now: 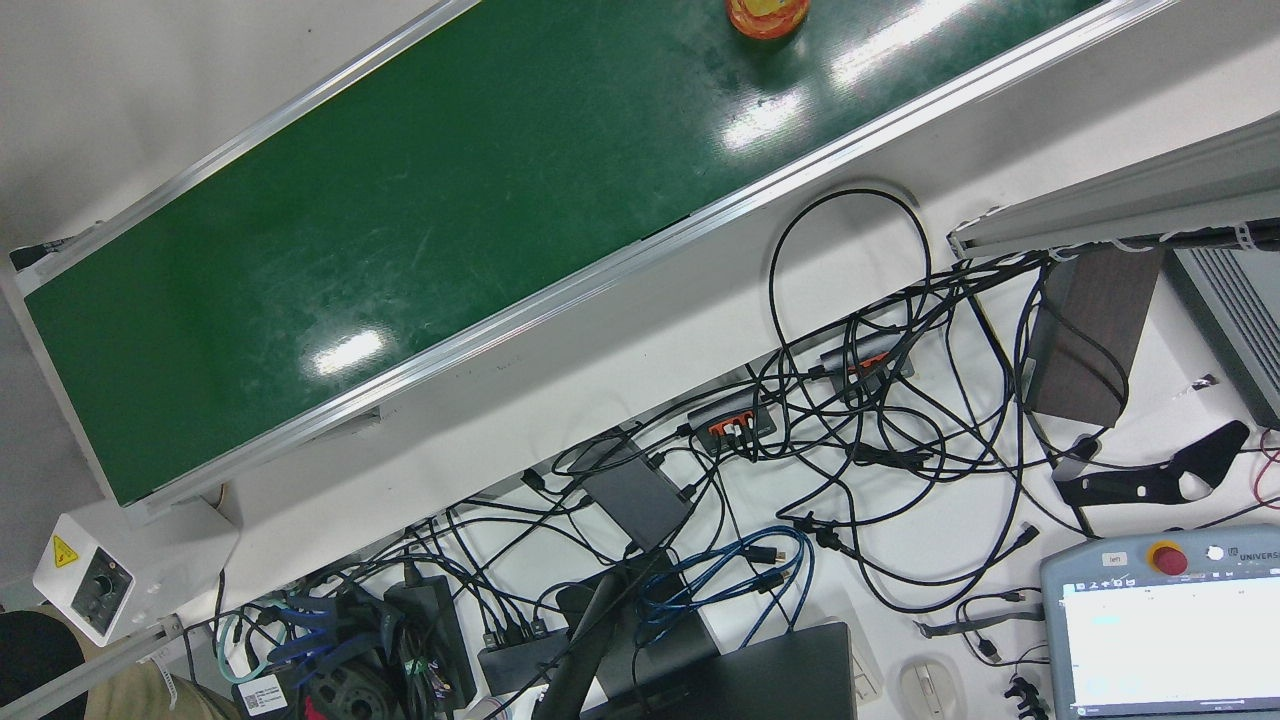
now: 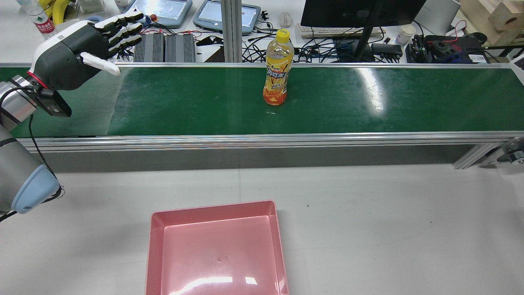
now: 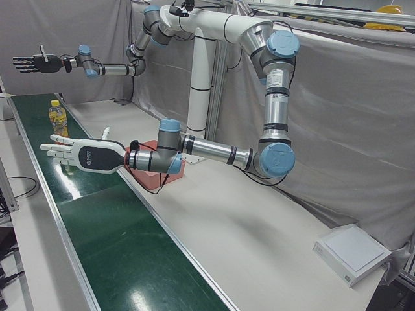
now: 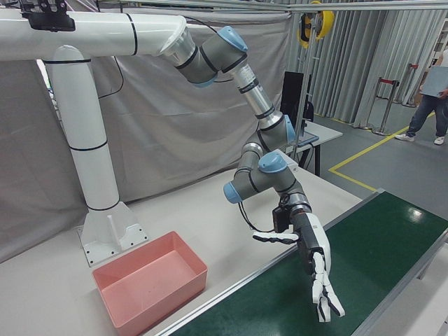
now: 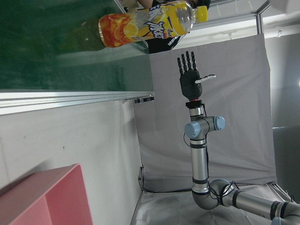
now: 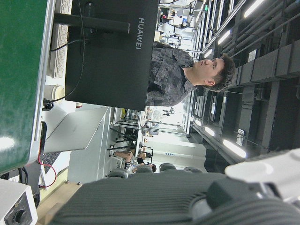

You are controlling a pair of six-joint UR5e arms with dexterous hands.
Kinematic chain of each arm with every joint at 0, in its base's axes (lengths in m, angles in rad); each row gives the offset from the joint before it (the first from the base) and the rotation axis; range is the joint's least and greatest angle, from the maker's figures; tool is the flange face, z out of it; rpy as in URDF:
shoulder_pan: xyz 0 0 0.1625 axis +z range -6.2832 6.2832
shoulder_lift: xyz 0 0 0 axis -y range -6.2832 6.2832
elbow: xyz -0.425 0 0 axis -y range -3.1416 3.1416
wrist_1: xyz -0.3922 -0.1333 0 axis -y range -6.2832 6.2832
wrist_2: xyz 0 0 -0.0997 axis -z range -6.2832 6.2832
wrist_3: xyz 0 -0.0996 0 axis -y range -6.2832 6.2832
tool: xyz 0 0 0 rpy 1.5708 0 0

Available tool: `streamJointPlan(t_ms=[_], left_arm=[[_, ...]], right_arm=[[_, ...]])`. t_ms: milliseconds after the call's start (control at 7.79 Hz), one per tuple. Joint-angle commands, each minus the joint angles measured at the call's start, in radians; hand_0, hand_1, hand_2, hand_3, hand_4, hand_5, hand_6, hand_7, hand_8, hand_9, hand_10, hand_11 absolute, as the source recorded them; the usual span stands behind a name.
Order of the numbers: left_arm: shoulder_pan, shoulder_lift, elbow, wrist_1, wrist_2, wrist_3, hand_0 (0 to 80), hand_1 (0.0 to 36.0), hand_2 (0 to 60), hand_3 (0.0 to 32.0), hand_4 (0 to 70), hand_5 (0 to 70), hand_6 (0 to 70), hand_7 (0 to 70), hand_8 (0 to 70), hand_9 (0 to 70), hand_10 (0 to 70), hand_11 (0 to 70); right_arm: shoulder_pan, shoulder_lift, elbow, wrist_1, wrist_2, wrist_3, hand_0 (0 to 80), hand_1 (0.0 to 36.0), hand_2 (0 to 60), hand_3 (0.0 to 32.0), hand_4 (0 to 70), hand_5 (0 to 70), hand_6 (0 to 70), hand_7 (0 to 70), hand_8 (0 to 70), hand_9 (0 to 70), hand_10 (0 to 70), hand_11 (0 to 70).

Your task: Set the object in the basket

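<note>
Orange and yellow, the juice bottle (image 2: pixel 278 67) stands upright on my green conveyor belt (image 2: pixel 368 98), near its middle. The left hand (image 2: pixel 84 45) hovers over the belt's far left end, fingers spread and holding nothing, well apart from the bottle. The right hand (image 3: pixel 35 63) (small in the left-front view) is splayed too, empty. The pink basket (image 2: pixel 217 250) sits on the white counter (image 2: pixel 389 229).

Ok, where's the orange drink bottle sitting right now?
In the rear view the bottle stands upright on the green conveyor belt, near the belt's middle toward its far edge, well to the right of the open left hand and beyond the pink basket.
</note>
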Motion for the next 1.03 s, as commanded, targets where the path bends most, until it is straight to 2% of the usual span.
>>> streamJointPlan(t_ms=[0, 899], left_arm=[[-0.01, 0.003, 0.001, 0.0, -0.001, -0.014, 54.3, 12.1, 0.0, 1.0, 15.3, 11.1, 0.2, 0.1, 7.0, 7.7, 6.7, 11.3], [-0.012, 0.003, 0.0, 0.0, -0.001, -0.014, 54.3, 11.6, 0.0, 1.0, 15.4, 11.9, 0.5, 0.0, 7.1, 7.8, 6.6, 11.1]], right_arm=[[0.0, 0.0, 0.0, 0.0, 0.0, 0.002, 0.0, 0.0, 0.0, 0.0, 0.0, 0.0, 0.0, 0.0, 0.0, 0.0, 0.0, 0.0], [0.0, 0.0, 0.002, 0.0, 0.0, 0.002, 0.0, 0.0, 0.0, 0.0, 0.0, 0.0, 0.0, 0.0, 0.0, 0.0, 0.0, 0.0]])
